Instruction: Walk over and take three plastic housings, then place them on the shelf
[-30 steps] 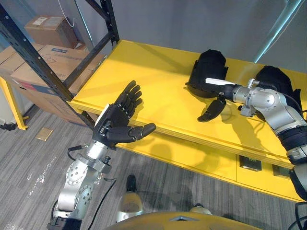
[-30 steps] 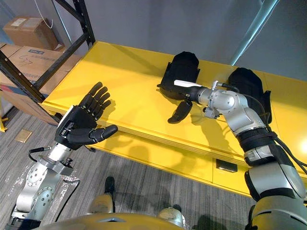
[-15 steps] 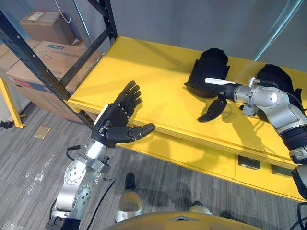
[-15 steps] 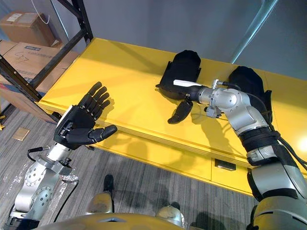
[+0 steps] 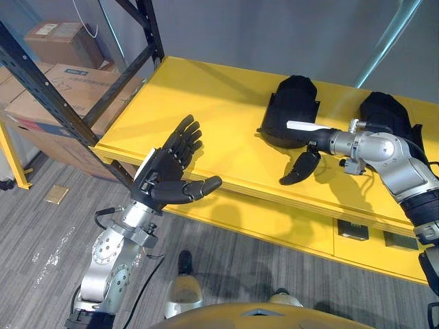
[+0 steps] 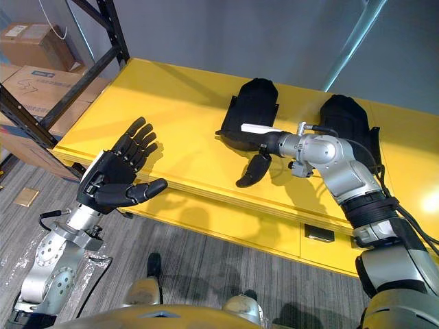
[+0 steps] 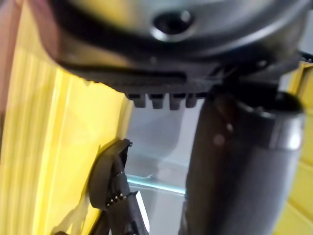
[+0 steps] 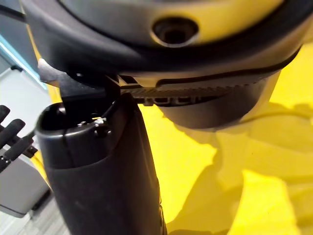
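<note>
Yellow surface (image 5: pixel 206 103) carries left housing (image 5: pixel 291 103) and right housing (image 5: pixel 384 113) near its back edge, with wide bare room to their left. My right hand (image 5: pixel 300 166) hangs loose-fingered and empty just before the left housing. My left hand (image 5: pixel 161 178) is spread, empty, over the front edge; the right wrist view shows its fingertips (image 8: pixel 12 126).

A grey wall (image 5: pixel 226 31) stands behind a yellow shelf (image 5: pixel 199 96), which is framed by a black metal rack (image 5: pixel 51 92). Cardboard boxes (image 5: pixel 75 86) are stacked to its left, beyond the rack. The floor (image 5: pixel 41 247) is grey wood-look planking. A pale teal bar (image 5: pixel 387 38) slants across the wall.
</note>
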